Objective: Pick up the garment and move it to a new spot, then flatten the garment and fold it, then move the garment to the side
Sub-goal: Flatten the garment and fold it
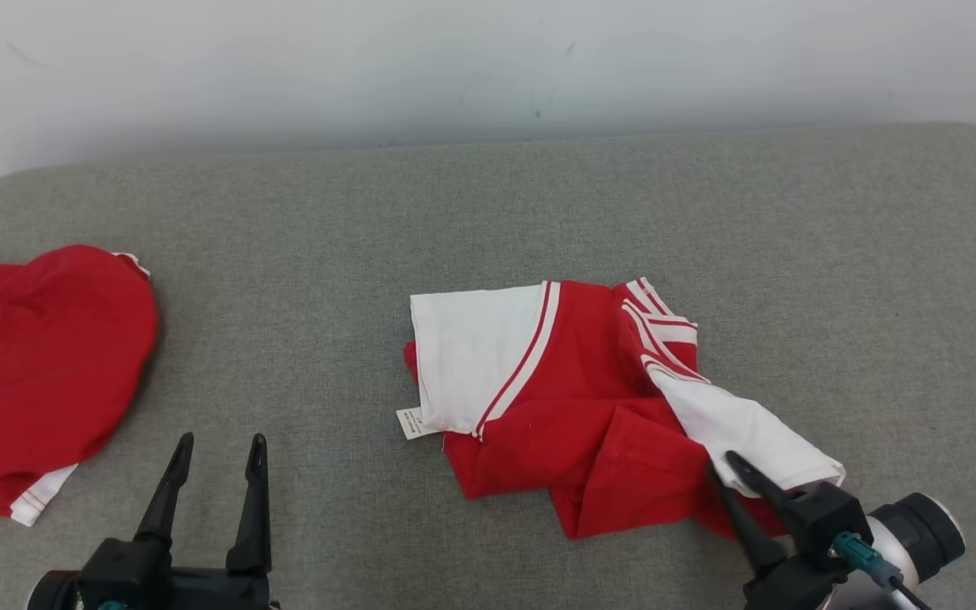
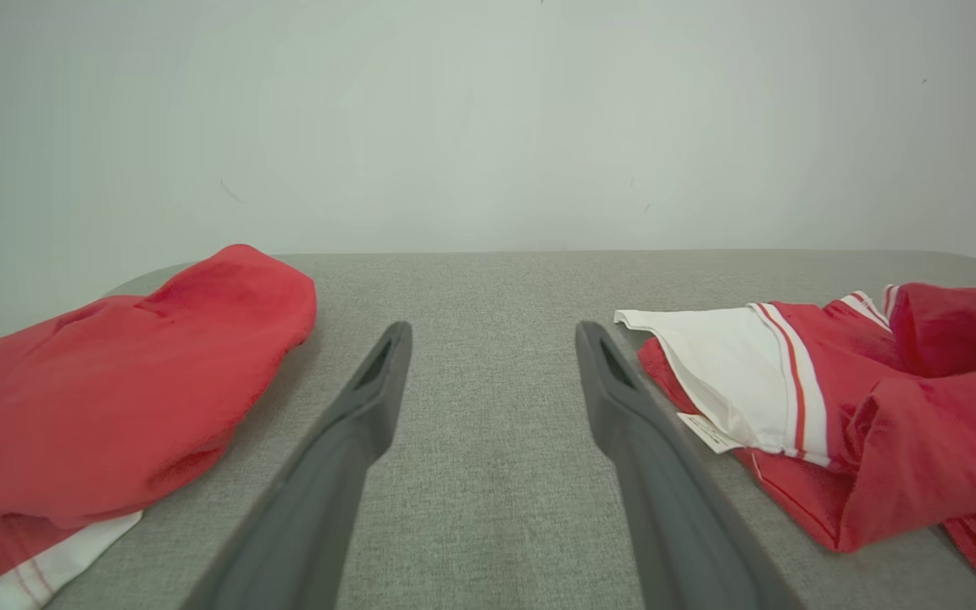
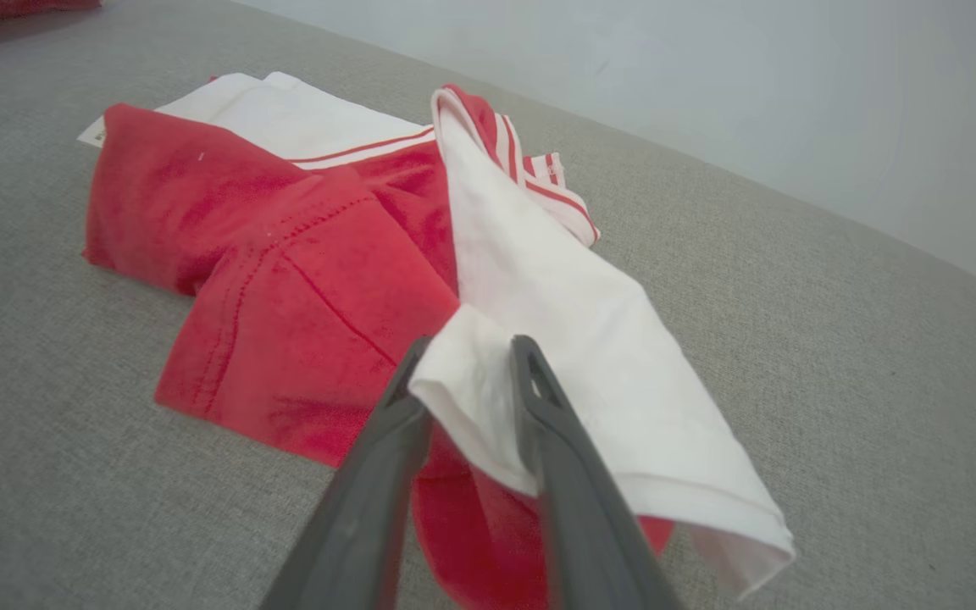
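One grey woven-fabric tabletop (image 1: 488, 220), far corners rounded. Two garments on it: one crumpled red-and-white knit shirt (image 1: 573, 398) at centre, slightly right; one bunched red cloth garment (image 1: 39, 364) with a white striped hem at far left, well apart. Two black two-finger pincers: left pincer (image 1: 222, 440) hovers spread wide, nothing between its fingers, over bare tabletop between the garments; right pincer (image 1: 719, 466) closing on a fold of the shirt's white sleeve (image 1: 742, 432), near right corner. One small white label (image 1: 410, 422) at the shirt's near left edge.
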Available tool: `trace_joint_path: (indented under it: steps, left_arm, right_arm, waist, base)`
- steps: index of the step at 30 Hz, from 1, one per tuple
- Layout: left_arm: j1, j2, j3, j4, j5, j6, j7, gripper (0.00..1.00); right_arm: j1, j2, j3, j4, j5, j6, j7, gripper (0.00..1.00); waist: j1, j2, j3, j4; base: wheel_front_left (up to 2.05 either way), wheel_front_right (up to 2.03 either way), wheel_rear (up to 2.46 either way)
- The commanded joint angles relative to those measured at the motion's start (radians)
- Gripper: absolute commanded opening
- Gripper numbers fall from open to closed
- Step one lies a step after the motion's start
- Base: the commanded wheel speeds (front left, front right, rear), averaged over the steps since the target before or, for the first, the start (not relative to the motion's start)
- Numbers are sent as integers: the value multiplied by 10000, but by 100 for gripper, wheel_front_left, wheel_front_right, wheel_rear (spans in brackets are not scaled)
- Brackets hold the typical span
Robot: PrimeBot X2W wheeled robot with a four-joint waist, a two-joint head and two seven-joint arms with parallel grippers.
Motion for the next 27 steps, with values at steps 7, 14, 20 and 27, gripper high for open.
trace_joint_path:
  steps: [7, 14, 20, 27]
  left_arm:
    - [-69, -144, 223, 57, 219, -141, -35, 100]
    - [-146, -224, 348, 79, 377, -241, -35, 100]
    - [-229, -246, 352, 92, 472, -302, -35, 100]
    - [-577, -280, 242, 43, 554, -405, -35, 100]
  right_arm:
    - [-133, 2, -384, -476, 355, 4, -184, 0]
    - [-357, 463, -2235, -598, 511, 4, -592, 0]
    - [-811, 773, -3499, 313, 967, 3, -1064, 0]
    - [-2301, 720, -4403, 3065, 1569, 3, -1719, 0]
  waist:
    - [-1, -1, 87, -130]
    - [-1, -1, 179, -299]
    - [-1, -1, 338, -369]
    - [-1, -1, 896, -323]
  base:
    - [0, 0, 0]
    - [0, 0, 0]
    - [0, 0, 0]
    - [0, 0, 0]
